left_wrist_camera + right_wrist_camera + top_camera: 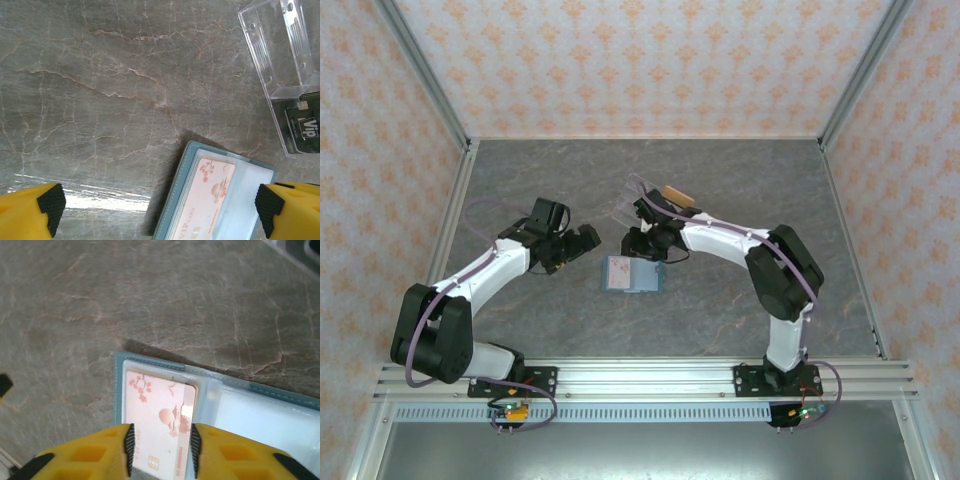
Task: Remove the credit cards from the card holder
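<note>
Right wrist view: the right gripper [161, 452] is part open above the pink card [157, 407], probably to slide it from the card holder [260, 412]; the left gripper [159, 206] is hovering, jaws spread.

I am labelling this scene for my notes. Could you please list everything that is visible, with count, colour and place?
table: one, grey marble, under everything
card holder: one, teal-blue, open at the table's middle
pink card: one, pink with blossoms, in the card holder's pocket
clear stand: one, transparent, beyond the card holder
black card: one, black, at the clear stand's end
tan object: one, tan, behind the right wrist; too small to identify
walls: three, peach patterned, around the table
arms: two, white and black, from the near edge
left fingers: two, yellow, wide open over the card holder's edge
right fingers: two, yellow, either side of the pink card
</note>
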Motion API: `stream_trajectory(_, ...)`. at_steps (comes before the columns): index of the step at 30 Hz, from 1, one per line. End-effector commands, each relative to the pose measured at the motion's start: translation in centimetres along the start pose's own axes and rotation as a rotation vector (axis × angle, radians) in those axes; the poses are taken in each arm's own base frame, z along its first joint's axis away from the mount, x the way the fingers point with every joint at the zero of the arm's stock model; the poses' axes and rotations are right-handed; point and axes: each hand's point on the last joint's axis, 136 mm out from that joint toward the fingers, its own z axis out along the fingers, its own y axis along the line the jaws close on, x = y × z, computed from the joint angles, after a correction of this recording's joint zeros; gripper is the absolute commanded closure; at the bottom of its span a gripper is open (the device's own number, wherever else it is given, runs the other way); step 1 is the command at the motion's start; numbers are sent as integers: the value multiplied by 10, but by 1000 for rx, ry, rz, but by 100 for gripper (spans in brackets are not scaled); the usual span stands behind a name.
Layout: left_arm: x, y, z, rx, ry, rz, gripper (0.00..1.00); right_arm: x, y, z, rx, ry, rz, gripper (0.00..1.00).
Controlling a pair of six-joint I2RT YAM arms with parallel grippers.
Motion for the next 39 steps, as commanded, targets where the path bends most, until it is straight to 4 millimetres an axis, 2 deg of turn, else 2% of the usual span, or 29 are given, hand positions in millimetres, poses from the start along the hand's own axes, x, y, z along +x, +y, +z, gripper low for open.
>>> stream_trajectory(1, 2, 9, -7, -32, -12, -5, 0, 0, 2, 10, -11, 20, 102, 68)
stream_trajectory(4, 6, 6, -5, -20, -2, 12, 0, 3, -10, 15, 21, 25, 125, 69)
stream_trajectory(7, 11, -10, -2, 55, 24, 32, 1, 7, -15, 20, 32, 41, 133, 70)
stream_trajectory(12, 21, -25, 7, 91, 62, 61, 10, 11, -20, 28, 40, 61, 138, 71)
stream_trajectory(16, 29, -37, 16, 116, 95, 81, 19, 12, -20, 30, 41, 72, 132, 76)
stream_trajectory(21, 36, -43, 27, 115, 122, 88, 34, 14, -23, 33, 51, 79, 126, 79)
stream_trajectory(26, 41, -50, 37, 137, 146, 77, 56, 15, -23, 34, 46, 83, 123, 81)
stream_trajectory(39, 48, -41, 57, 114, 178, 39, 77, 15, -24, 34, 31, 85, 123, 82)
